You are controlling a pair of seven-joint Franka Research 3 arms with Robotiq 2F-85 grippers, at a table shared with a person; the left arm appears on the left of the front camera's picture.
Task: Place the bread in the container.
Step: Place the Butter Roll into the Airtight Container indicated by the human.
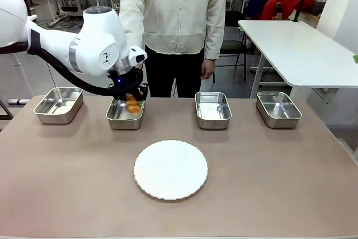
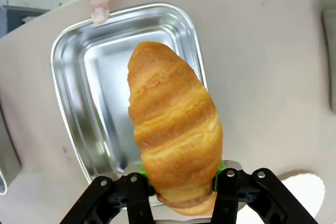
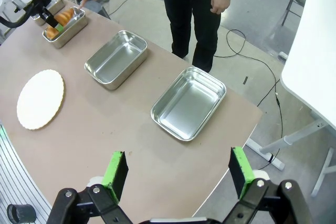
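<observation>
Croissant [image 2: 173, 129] poised over the second pan from the left [image 1: 124, 117], between the pads of the left end effector [image 2: 181, 187].

At far left a spare pan [image 1: 58, 105] sits apart. The croissant is seen flanked by the green pads; whether it is gripped or just released cannot be told. A person's finger [image 2: 97, 3] rests at the pan's far rim and could be struck; a tilted drop could catch the rim. Open table [image 1: 268, 166] surrounds the white plate [image 1: 170, 169]. The right end effector [image 3: 178, 174] is spread, empty.
</observation>
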